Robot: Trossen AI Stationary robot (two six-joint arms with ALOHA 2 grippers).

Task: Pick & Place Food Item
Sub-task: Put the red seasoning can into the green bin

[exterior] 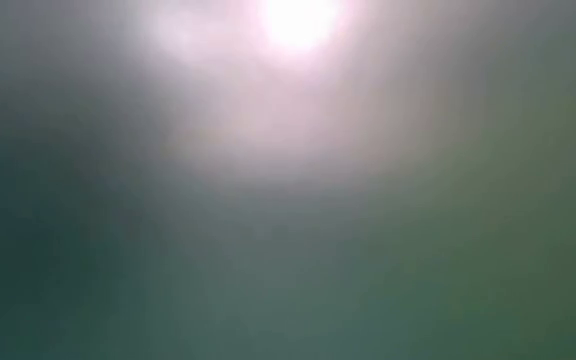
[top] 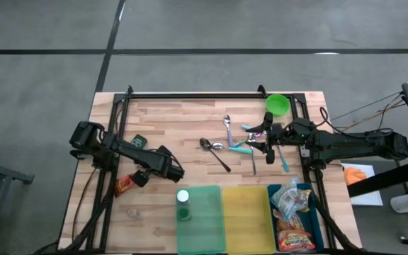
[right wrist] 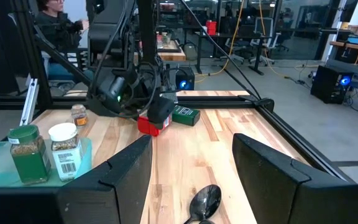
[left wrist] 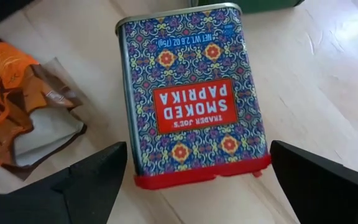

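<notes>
Early stage: left end effector (left wrist: 191, 186) spread around paprika tin (left wrist: 191, 99), near surface's left edge, not lifted; right end effector (right wrist: 191, 180) spread, idle.

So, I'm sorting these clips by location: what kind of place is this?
Probably a robotics lab or workshop: the wooden table sits in a black metal frame, with desks and computers and trailing cables in the room behind.

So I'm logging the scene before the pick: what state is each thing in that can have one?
left gripper: open, fingers either side of the tin
smoked paprika tin: lying flat on the table, lid on
right gripper: open, empty
orange snack packet: crumpled, lying beside the tin
two spice jars: upright, capped
spoon: lying on the table
</notes>
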